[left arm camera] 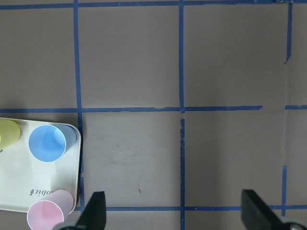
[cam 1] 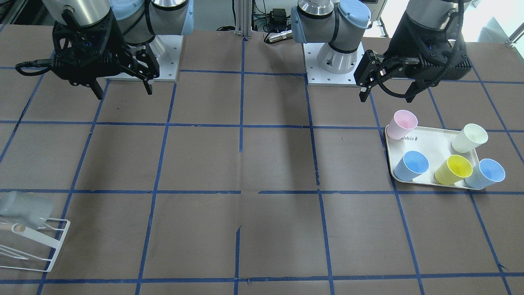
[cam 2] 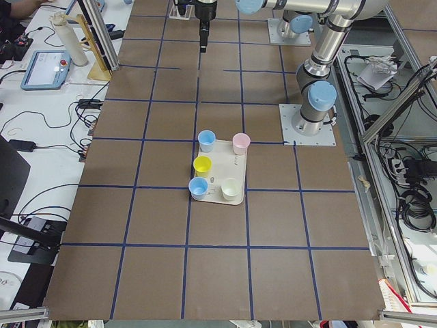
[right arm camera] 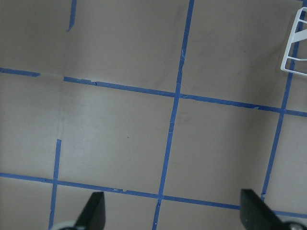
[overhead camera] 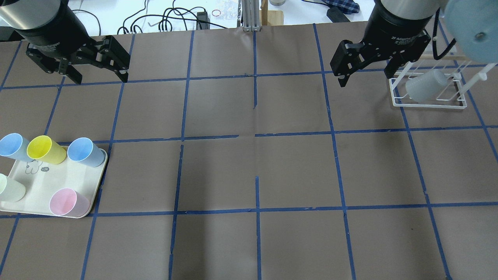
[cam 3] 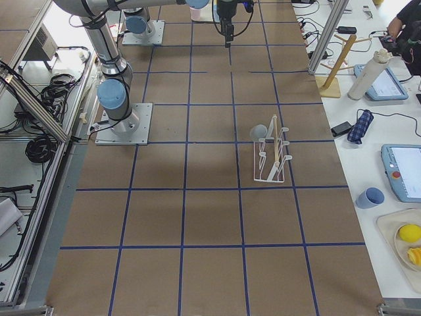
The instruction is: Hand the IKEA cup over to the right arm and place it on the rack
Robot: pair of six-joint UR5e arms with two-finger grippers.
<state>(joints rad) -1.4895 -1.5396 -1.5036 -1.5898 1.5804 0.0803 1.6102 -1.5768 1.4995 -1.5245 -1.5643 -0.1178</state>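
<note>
IKEA cup [overhead camera: 426, 85] hangs upside down over a slanted prong of the rack [overhead camera: 430, 105], at about 2 o'clock on the worktop [overhead camera: 253, 167] in the overhead view. Nothing is gripping it. The right pincer [overhead camera: 365, 79] hangs just beside the rack, at its 10 o'clock, with its fingers spread wide and nothing between them. The left pincer [overhead camera: 100, 80], up at 10 o'clock on the worktop, is likewise spread and empty. The placement looks done.

The main hazard appears to be the rack itself. A smooth, tapered plastic tumbler on thin white wire has a prong inside it to hold it, and a nudge should not roll it off. The rack looks light, so a careless sweep of the nearby right arm might shift or tip it, cup and all.

The cup is a matt, pale grey and has no handle. The rack is bare wire, with a light wooden dowel [cam 1: 12, 225] at one end. The worktop is dull brown, gridded with blue tape. At 8 o'clock a cream tray [overhead camera: 39, 194] carries five upright pastel tumblers of the same tapered shape.
</note>
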